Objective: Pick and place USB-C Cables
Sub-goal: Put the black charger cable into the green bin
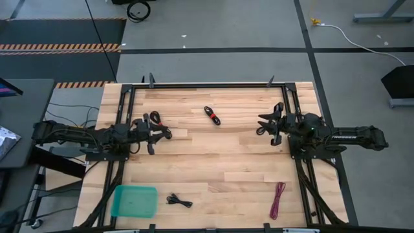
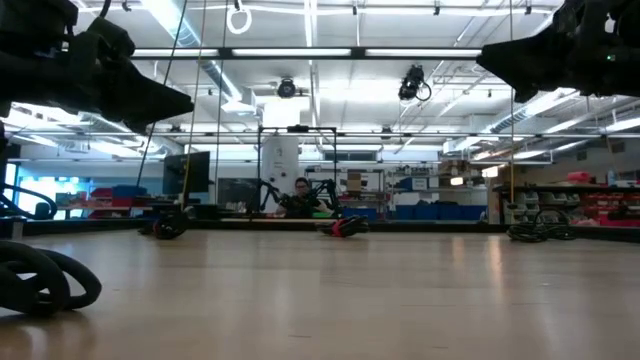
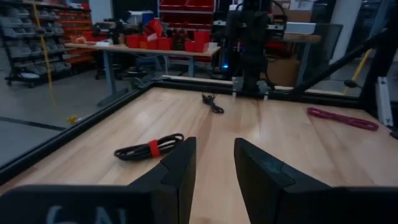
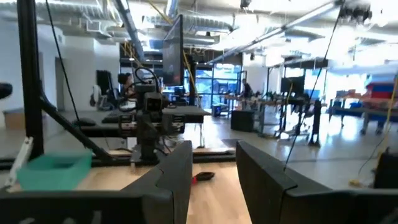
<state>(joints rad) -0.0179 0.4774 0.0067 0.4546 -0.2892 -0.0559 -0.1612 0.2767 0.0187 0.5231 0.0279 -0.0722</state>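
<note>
My left gripper [image 1: 154,134] hovers at the left side of the table [image 1: 220,162], fingers [image 3: 180,171] parted with a gap between them, nothing held. My right gripper [image 1: 264,125] sits at the right side, jaws likewise apart and empty, pointing across toward the left arm. A black-and-red cable [image 1: 211,115] lies near the far middle of the table, between both grippers. A dark bundle [image 1: 160,124] lies just beside my left gripper; hard to tell from above whether it touches the fingers. A small black cable [image 1: 178,201] lies at the near edge, just right of the teal tray [image 1: 134,201]. The magenta cable [image 1: 277,199] lies stretched out at the near right, well apart from the rest.
</note>
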